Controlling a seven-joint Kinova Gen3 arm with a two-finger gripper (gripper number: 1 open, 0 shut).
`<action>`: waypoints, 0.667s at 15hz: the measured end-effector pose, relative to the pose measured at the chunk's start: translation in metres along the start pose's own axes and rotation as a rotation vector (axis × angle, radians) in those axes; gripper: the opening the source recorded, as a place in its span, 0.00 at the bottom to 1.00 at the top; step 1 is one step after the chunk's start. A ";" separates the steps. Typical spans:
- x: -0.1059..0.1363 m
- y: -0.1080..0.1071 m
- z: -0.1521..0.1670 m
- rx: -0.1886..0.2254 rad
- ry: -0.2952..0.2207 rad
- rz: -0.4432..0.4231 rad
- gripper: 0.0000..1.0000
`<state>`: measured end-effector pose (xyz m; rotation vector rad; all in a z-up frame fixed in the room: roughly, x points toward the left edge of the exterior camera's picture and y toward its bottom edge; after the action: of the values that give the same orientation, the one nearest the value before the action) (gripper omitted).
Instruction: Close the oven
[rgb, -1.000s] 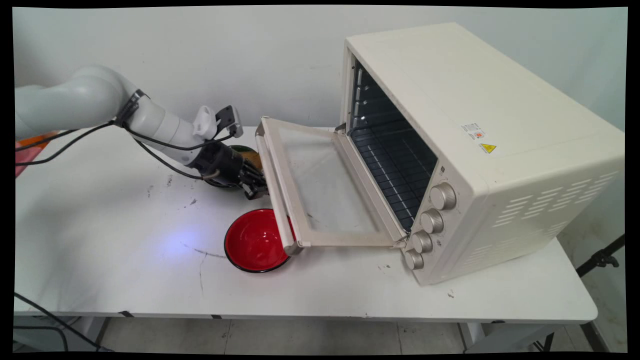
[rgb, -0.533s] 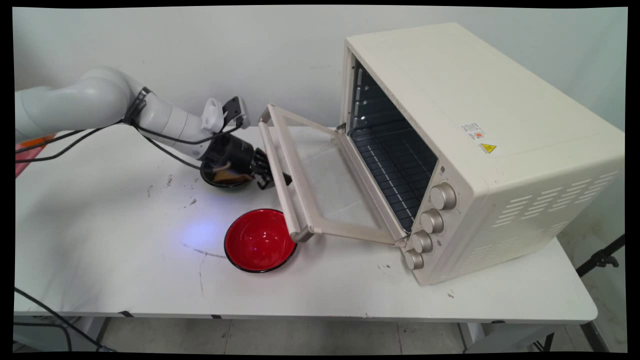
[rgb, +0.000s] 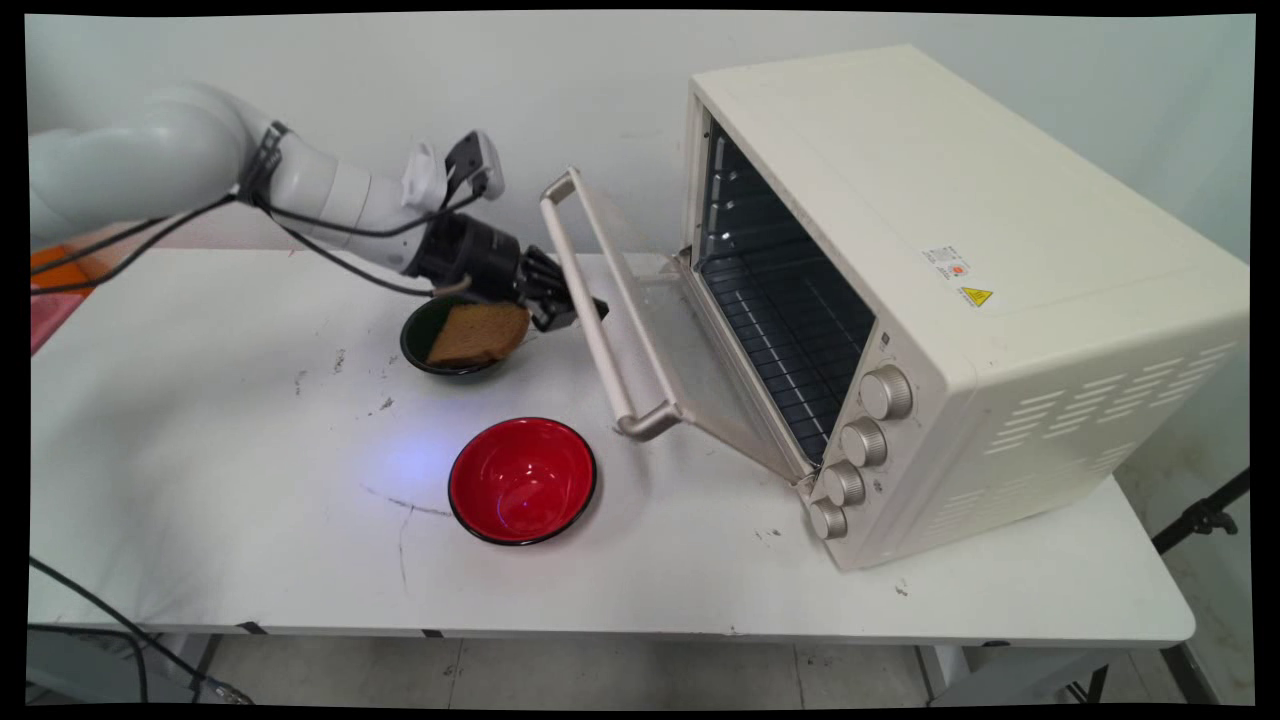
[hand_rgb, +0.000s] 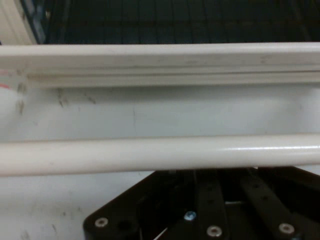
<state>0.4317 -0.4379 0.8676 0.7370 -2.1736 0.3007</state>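
1. Reaching in from the upper left of the main view, the white arm carries its black gripper low against the handle bar of the oven door, at about the middle of the bar's length.
2. The hand view shows the handle bar running straight across the frame just above the gripper's black linkage, which hides behind it; the jaws are shut and not holding the bar.
3. The door stands partly raised, hinged at the oven's bottom front edge and tilted up and to the left, its handle end well clear of the table.
4. The cream oven sits on the right half of the table with its cavity open toward the left, showing a dark wire rack inside and four knobs down its front corner.
5. Just below and left of the gripper a dark bowl rests on the table and holds a brown slice of bread that leans on its rim.
6. A red bowl with a black rim stands lower in the frame, near the centre, apart from both the dark bowl and the door's handle.
7. Black cables hang along the arm.
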 end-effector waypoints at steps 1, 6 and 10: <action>0.005 0.000 -0.002 0.001 0.004 0.007 0.00; 0.039 -0.001 -0.021 0.016 0.027 0.032 0.00; 0.062 -0.004 -0.038 0.033 0.029 0.038 0.00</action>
<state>0.4267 -0.4493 0.9393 0.7053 -2.1615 0.3654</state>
